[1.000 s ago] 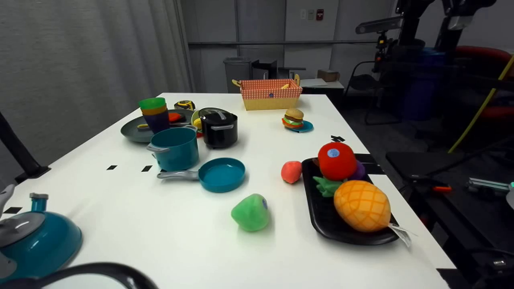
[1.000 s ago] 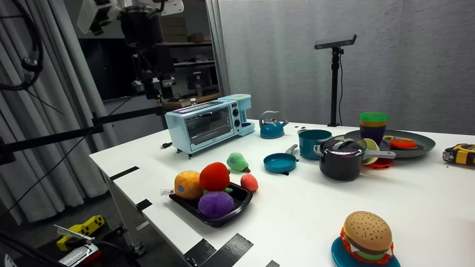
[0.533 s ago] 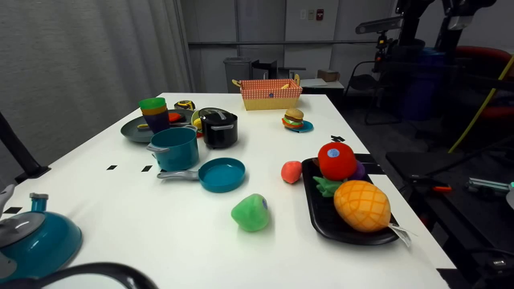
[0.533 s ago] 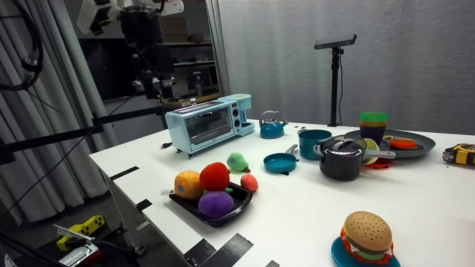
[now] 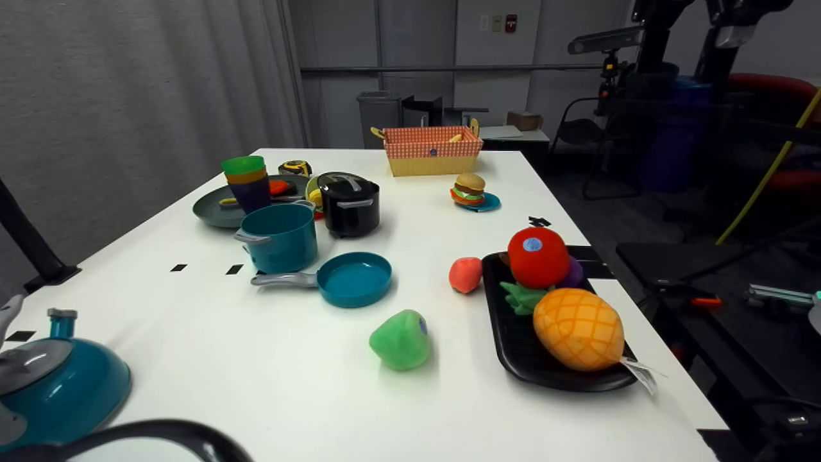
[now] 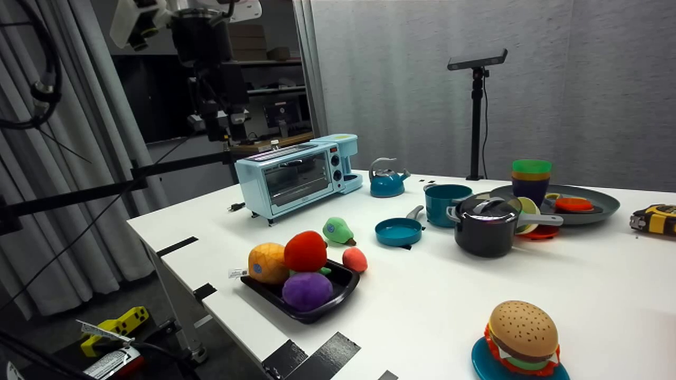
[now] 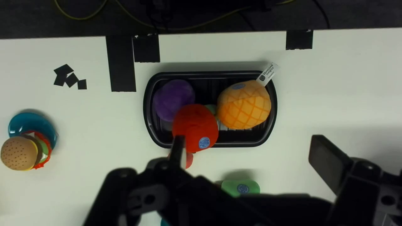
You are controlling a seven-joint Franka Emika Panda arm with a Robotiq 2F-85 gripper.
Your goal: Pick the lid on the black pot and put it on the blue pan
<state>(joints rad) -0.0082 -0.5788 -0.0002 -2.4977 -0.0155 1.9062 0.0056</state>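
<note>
The dark round lid with a grey handle sits on the black pot; the lid and pot show in both exterior views. The shallow blue pan lies beside them with its grey handle pointing away; it also shows in an exterior view. Nothing is in the pan. My gripper hangs high above the table's side, far from the lid. In the wrist view the gripper is open and empty, its fingers wide apart above the fruit tray. The lid and pot are out of the wrist view.
A taller teal pot stands close to the black pot and pan. A black tray holds plush fruit. A green plush and a pink one lie near the pan. A toaster oven and kettle stand farther back.
</note>
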